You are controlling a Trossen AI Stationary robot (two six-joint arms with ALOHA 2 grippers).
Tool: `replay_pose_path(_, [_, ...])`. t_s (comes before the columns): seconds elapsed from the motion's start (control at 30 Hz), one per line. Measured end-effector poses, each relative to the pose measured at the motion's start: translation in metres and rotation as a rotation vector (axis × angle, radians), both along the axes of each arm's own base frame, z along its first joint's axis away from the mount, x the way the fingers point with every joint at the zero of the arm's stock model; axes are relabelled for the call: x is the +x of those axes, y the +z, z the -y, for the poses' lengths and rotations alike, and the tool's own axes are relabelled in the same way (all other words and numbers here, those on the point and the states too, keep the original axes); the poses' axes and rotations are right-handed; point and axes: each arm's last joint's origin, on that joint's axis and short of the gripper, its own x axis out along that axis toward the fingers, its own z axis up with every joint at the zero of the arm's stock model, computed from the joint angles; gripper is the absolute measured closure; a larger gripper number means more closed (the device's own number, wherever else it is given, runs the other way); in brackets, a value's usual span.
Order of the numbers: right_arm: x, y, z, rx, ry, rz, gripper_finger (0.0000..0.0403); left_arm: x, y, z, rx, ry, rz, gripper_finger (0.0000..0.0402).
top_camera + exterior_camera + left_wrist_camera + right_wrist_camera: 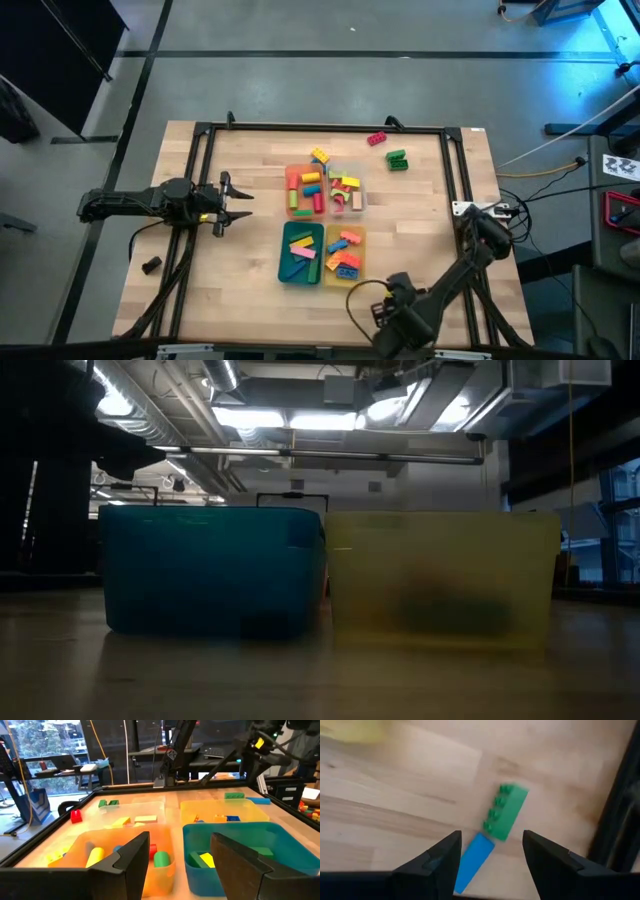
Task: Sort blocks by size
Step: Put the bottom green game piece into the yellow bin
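Four trays stand mid-table, each holding several blocks: orange [291,178], clear [361,200], teal [285,262] and yellow [360,236]. Loose blocks lie flat on the wood: a red one [377,139], a green one [397,159] and a yellow-blue one [319,155] on the far side, plus a green brick [505,812] and a blue bar [472,860] near the near edge. My right gripper [490,855] hangs open above those two, pointing down, clear of both. My left gripper [182,860] waits open and level at the table's left [238,203], facing the trays.
A black frame [205,200] rims the tabletop, and one of its rails [620,795] runs close beside the green brick. In the low view the teal tray [210,570] and the yellow tray [440,580] stand side by side. Bare wood lies left and right of the trays.
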Motion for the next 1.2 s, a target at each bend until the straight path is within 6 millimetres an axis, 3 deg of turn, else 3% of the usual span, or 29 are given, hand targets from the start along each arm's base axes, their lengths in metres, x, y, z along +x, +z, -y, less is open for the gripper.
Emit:
replay_pose_path(0.13, [-0.008, -0.012, -0.018, 0.062, -0.091, 0.052, 0.019, 0.0, 0.0, 0.0, 0.0, 0.0, -0.001, 0.0208])
replay_pose_path(0.33, [-0.017, -0.027, -0.036, 0.147, -0.079, 0.105, 0.019, 0.0, 0.0, 0.0, -0.001, 0.0, -0.002, 0.0208])
replay_pose_path(0.63, [-0.03, -0.049, -0.018, -0.047, -0.12, 0.044, 0.019, 0.0, 0.0, 0.0, -0.003, 0.001, -0.003, 0.0208])
replay_pose_path(1.2, [-0.04, -0.09, -0.005, -0.093, -0.091, 0.034, 0.019, 0.0, 0.0, 0.0, -0.005, 0.001, -0.004, 0.0208])
